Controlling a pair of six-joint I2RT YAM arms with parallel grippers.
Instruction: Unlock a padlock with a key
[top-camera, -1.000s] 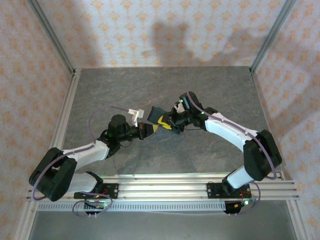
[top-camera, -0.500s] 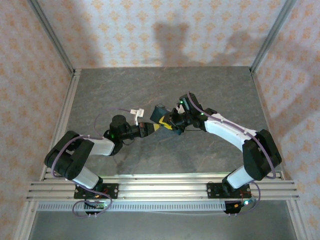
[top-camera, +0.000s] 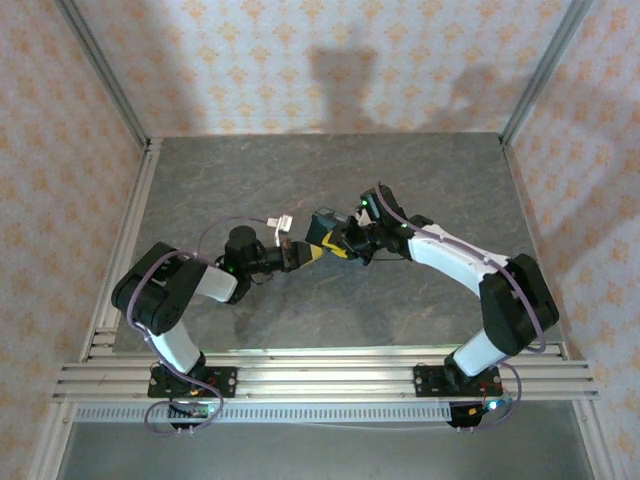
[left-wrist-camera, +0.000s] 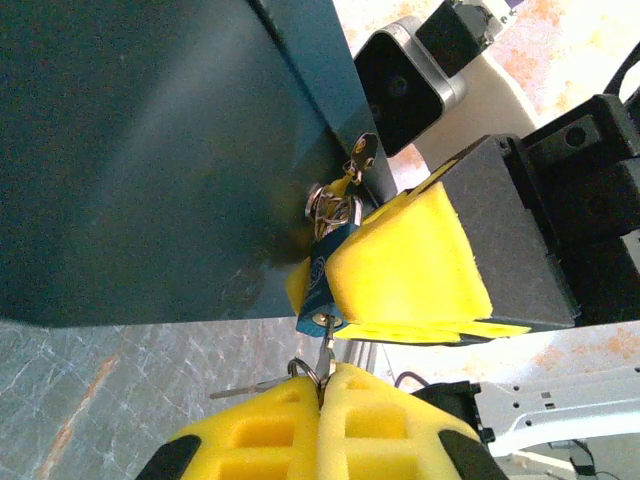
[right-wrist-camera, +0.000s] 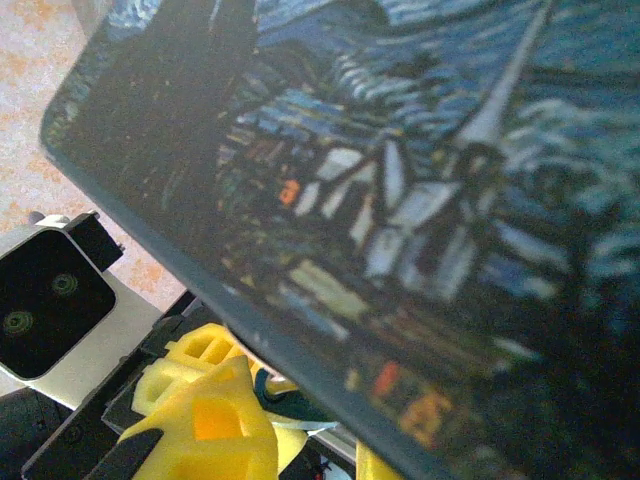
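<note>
Two grippers meet over the middle of the table (top-camera: 250, 180). The left gripper (top-camera: 292, 256) has its yellow fingers (left-wrist-camera: 390, 435) pressed together on the key (left-wrist-camera: 326, 350), and the key blade enters the underside of the padlock (left-wrist-camera: 318, 288). The right gripper (top-camera: 343, 243) pinches the blue padlock body between its own yellow fingers (left-wrist-camera: 410, 265). The padlock hangs by its silvery shackle (left-wrist-camera: 335, 208) from a metal fitting at the edge of the dark blue box (left-wrist-camera: 150, 150). Whether the shackle is seated or released cannot be told. In the right wrist view, the painted face of the box (right-wrist-camera: 420, 200) lies close to the lens.
</note>
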